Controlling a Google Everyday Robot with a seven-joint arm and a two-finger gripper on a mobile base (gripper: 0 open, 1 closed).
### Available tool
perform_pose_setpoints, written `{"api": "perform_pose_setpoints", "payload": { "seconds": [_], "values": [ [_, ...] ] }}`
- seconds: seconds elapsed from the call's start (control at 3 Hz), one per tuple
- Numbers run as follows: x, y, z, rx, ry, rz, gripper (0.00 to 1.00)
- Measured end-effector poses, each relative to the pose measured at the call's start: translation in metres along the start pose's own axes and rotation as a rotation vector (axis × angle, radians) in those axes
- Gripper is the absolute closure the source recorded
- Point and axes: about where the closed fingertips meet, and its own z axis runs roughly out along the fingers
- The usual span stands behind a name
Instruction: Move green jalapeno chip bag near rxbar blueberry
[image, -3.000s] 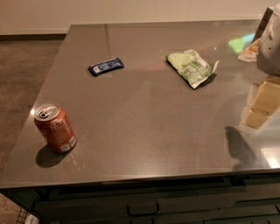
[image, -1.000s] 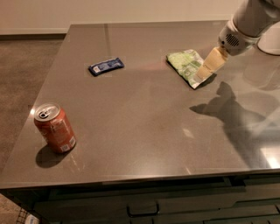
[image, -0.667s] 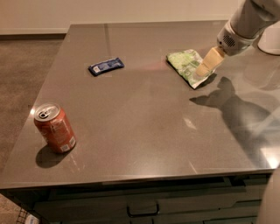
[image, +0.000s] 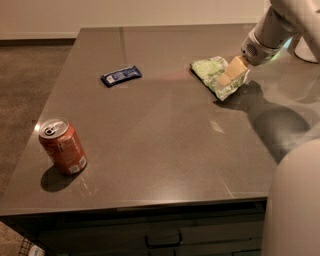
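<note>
— Gripper (image: 232, 72) position?
— At the far right of the table (image: 165, 130), low over the right end of the bag (image: 207, 70). Its tan tip overlaps the bag's right edge in this view. It hovers above the wrapper, not touching it.
— Wide, narrow, or holding?
— Wide, holding nothing. From here the tip reads as one tan block.
— And the arm?
— The white arm (image: 270, 27) slants down from the upper right corner to the gripper. Its dark shadow falls on the table just right of the bag.
— Where does the bag lie?
— Flat on the table, in the far right part. It is wrinkled, light green and white, with its long side running diagonally from upper left to lower right.
— The bar?
— The bar (image: 121, 75), dark blue with white print, lies flat in the far left part, slightly tilted. It is well apart from the bag, off to the bag's left.
— Anything else?
— A red can (image: 63, 145) stands upright near the front left corner, well apart from both bar and bag. A pale rounded part of the robot's body (image: 295, 200) fills the lower right corner, in front of the table edge. A drawer handle (image: 162, 239) shows under the front edge.
</note>
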Motion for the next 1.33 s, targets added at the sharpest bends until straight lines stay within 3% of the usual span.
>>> {"api": "perform_pose_setpoints", "payload": {
  "seconds": [0.33, 0.67, 1.33],
  "values": [
    [-0.006, -0.005, 0.012, 0.008, 0.01, 0.015, 0.0],
    [-0.01, -0.005, 0.022, 0.013, 0.038, 0.019, 0.17],
    [-0.017, 0.001, 0.031, 0.012, 0.08, 0.006, 0.64]
  ]
}}
